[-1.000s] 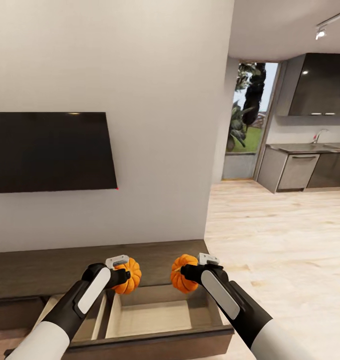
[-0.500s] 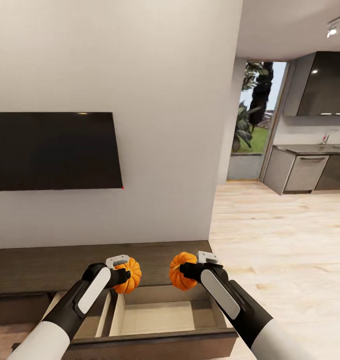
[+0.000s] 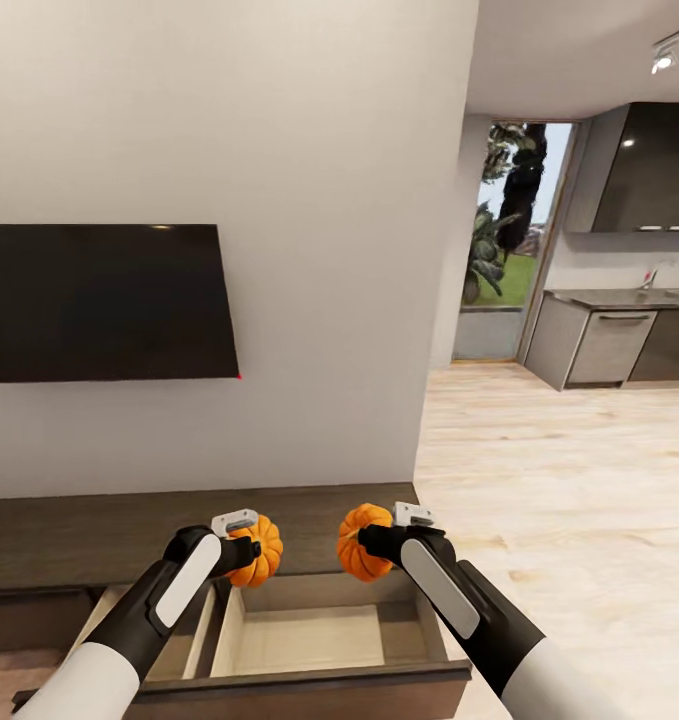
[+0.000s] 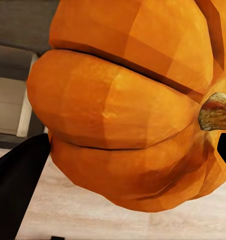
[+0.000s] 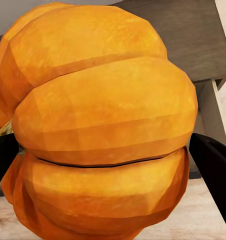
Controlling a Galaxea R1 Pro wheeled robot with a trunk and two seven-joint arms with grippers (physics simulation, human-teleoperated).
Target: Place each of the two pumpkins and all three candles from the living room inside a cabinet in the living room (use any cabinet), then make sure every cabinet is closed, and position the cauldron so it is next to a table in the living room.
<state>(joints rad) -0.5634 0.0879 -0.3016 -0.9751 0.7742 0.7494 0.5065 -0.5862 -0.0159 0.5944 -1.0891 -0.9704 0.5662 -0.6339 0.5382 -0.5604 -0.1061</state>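
Head view: two small round orange ribbed pumpkins up in the air, one per arm, both hanging above the long, low dark brown wooden cabinet [image 3: 99, 535] against the pale wall. Left gripper [image 3: 247, 548] pinched on the left orange pumpkin [image 3: 259, 550]; right gripper [image 3: 374, 543] pinched on the right orange pumpkin [image 3: 359, 545]. Well apart from each other, roughly level, neither touching the wood below. Underneath, an open drawer with pale beige interior [image 3: 324, 635] pulled out of the cabinet, right pumpkin above its back right part, left pumpkin over the divider at its left edge. Beside it on the left, a second pale compartment [image 3: 184, 640] showing behind the left forearm. Above, a flat black wall-mounted television [image 3: 99, 302]. Off to the right, light wooden floor [image 3: 569, 480] running toward grey kitchen units [image 3: 604, 345] and a tall window with green plants [image 3: 504, 225].

Left wrist view: orange ribs of the left pumpkin [image 4: 128, 105] up close, short brownish stem [image 4: 216, 112] poking sideways, dark finger [image 4: 18, 185] pressed against its flank, pale drawer below.

Right wrist view: the right pumpkin [image 5: 103, 125] clamped between two dark fingers [image 5: 213, 170], dark cabinet top behind it.
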